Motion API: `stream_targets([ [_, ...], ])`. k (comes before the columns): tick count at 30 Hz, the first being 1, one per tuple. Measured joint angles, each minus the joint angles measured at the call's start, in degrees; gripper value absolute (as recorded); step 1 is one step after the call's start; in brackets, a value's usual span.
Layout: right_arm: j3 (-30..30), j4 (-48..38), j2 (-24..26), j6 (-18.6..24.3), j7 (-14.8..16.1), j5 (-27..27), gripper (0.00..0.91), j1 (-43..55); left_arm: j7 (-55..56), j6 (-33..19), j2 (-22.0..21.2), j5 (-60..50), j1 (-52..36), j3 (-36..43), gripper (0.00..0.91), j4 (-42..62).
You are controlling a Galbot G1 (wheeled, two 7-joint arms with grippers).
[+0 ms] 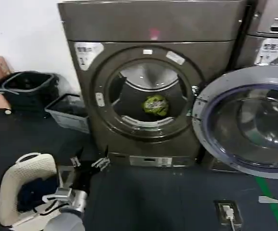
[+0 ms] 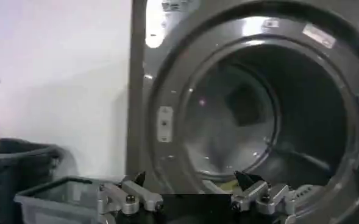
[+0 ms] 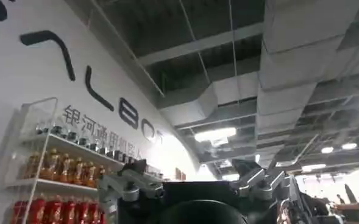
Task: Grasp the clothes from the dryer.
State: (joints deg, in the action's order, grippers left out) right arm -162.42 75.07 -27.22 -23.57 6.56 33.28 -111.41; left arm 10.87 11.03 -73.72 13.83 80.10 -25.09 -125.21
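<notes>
You have the clothes point(image 1: 156, 105) lying as a small yellow-green wad on the drum floor, well back inside the dryer point(image 1: 148, 82), whose glass door point(image 1: 247, 122) hangs swung wide at its right side. Your left gripper point(image 1: 88, 163) sits low in front of the dryer's lower left corner, fingers spread wide and empty. Your right gripper point(image 3: 194, 182) points up at a ceiling, fingers apart, holding nothing.
</notes>
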Motion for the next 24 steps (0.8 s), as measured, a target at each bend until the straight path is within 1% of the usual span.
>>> stream_targets([
  [24, -0.42, -0.18, -0.8, -0.05, 0.29, -0.05, 0.907, -0.5, -0.08, 0.68, -0.09, 0.25, -2.47, 0.97, 0.907, 1.52],
])
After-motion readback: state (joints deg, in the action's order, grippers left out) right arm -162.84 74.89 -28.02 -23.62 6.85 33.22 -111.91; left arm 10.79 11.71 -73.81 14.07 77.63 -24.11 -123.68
